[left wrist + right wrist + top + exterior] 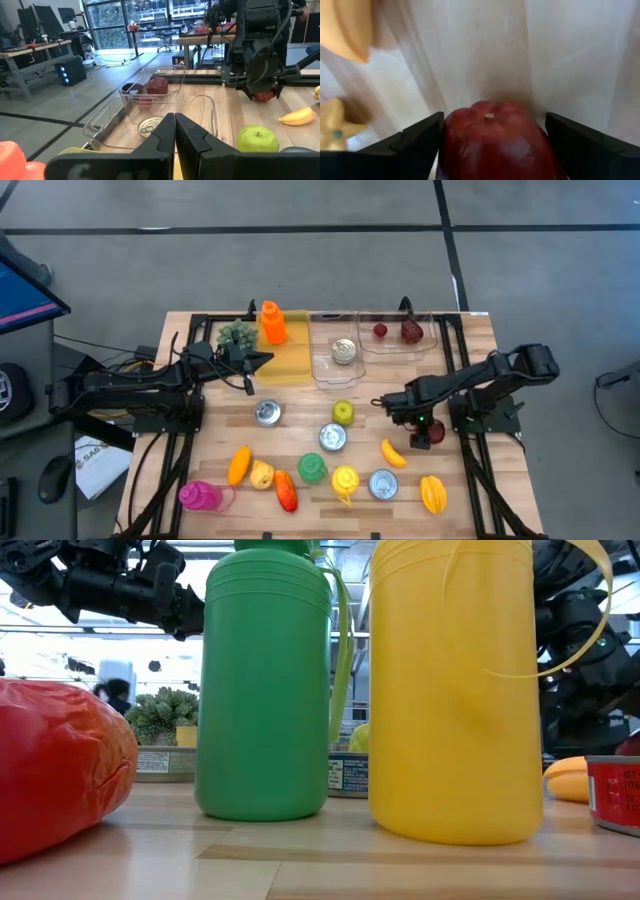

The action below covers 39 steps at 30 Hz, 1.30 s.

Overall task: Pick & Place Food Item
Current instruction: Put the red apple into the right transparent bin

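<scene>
No text could be read anywhere. The tin behind the green jug [262, 690] carried a printed label [347, 774], and the red tin [614, 795] at the edge of the low view bore white lettering, but both were too small and blurred to make out. A paper sheet [90, 463] beside the worktop showed print that was likewise illegible.
</scene>
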Available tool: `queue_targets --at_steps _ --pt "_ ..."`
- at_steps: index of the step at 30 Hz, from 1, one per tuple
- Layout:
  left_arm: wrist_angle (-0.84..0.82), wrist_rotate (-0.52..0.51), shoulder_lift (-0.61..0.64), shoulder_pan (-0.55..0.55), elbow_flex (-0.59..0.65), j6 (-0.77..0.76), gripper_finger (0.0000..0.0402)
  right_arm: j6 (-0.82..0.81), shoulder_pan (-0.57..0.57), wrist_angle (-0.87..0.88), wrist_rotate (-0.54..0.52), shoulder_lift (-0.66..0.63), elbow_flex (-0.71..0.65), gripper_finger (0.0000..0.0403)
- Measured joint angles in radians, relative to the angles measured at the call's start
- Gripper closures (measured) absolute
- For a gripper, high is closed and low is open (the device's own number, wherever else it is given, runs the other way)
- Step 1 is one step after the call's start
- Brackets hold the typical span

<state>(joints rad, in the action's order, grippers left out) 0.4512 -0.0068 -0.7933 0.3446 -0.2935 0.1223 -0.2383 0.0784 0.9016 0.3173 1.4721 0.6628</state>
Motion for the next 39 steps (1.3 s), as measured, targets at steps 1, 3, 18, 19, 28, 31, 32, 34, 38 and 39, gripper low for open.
queue_targets --at_steps 1,3,18,19,28,31,32,34,38,39 --pt "-0.001 0.000 0.000 0.000 0.000 0.000 0.0401 0.000 0.000 0.002 0.000 0.002 0.000 0.0083" --pt "0.000 0.000 0.000 0.000 0.000 0.000 0.0401 0.001 0.000 0.007 0.000 0.000 0.000 0.0101" --pt "-0.001 0.000 0.000 0.000 0.000 0.000 0.0401 -0.069 0.000 0.011 -0.006 -0.178 0.027 0.0112" --pt "-0.002 0.000 0.000 0.000 0.000 0.000 0.0401 -0.069 0.000 0.011 -0.008 -0.194 0.039 0.0112" --pt "-0.002 0.000 0.000 0.000 0.000 0.000 0.0401 -0.076 -0.020 0.037 -0.163 -0.311 0.172 0.0112" --pt "-0.002 0.000 0.000 0.000 0.000 0.000 0.0401 -0.034 -0.037 0.035 -0.233 -0.348 0.214 0.0112" --pt "-0.002 0.000 0.000 0.000 0.000 0.000 0.0401 -0.018 -0.043 0.032 -0.260 -0.360 0.227 0.0112" --pt "-0.002 0.000 0.000 0.000 0.000 0.000 0.0401 0.017 -0.059 0.029 -0.315 -0.379 0.256 0.0112" --pt "-0.002 0.000 0.000 0.000 0.000 0.000 0.0401 0.086 -0.094 0.017 -0.428 -0.407 0.311 0.0112" --pt "-0.002 0.000 0.000 0.000 0.000 0.000 0.0401 0.103 -0.104 0.005 -0.458 -0.413 0.323 0.0112"
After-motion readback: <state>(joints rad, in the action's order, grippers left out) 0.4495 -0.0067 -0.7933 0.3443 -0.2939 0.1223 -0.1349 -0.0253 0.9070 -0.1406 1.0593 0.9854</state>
